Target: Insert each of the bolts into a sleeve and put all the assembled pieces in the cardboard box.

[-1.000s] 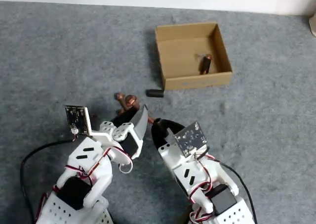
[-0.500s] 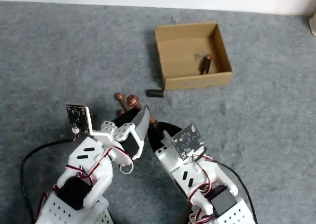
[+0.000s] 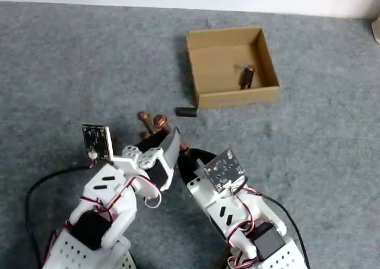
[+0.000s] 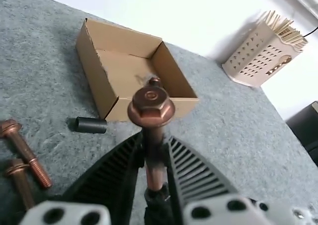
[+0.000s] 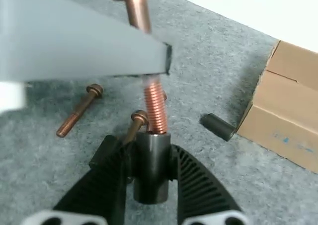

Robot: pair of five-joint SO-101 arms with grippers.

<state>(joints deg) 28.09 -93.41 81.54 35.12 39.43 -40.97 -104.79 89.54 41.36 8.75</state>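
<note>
Right now the left gripper (image 4: 155,153) pinches a copper bolt (image 4: 151,107) by its shank, its ribbed fingers (image 4: 121,160) pressed against the shank from both sides, hexagonal head upward and pointing toward the cardboard box (image 4: 94,71). Just beside it, the right gripper (image 5: 147,154) clamps a black sleeve (image 5: 150,170) upright between its own fingers (image 5: 191,178). The bolt's threaded end meets the open top of that sleeve, though how far it has entered cannot be told. From above, the two grippers (image 3: 168,149) (image 3: 189,161) are held tip to tip above the grey carpet (image 3: 71,61), with the bolt (image 3: 160,123) slanting between them. A loose sleeve (image 3: 186,111) lies on its side on the carpet just outside the near left corner of the cardboard box (image 3: 237,97). The box stands well apart from the grippers and holds one assembled piece (image 3: 247,77), which rests on its floor near the right wall. A loose bolt (image 4: 22,150) and a second loose bolt (image 4: 20,183) lie flat on the carpet near the left gripper, close together. A pale holder of sticks (image 4: 261,53) stands beyond the box, against the wall.
</note>
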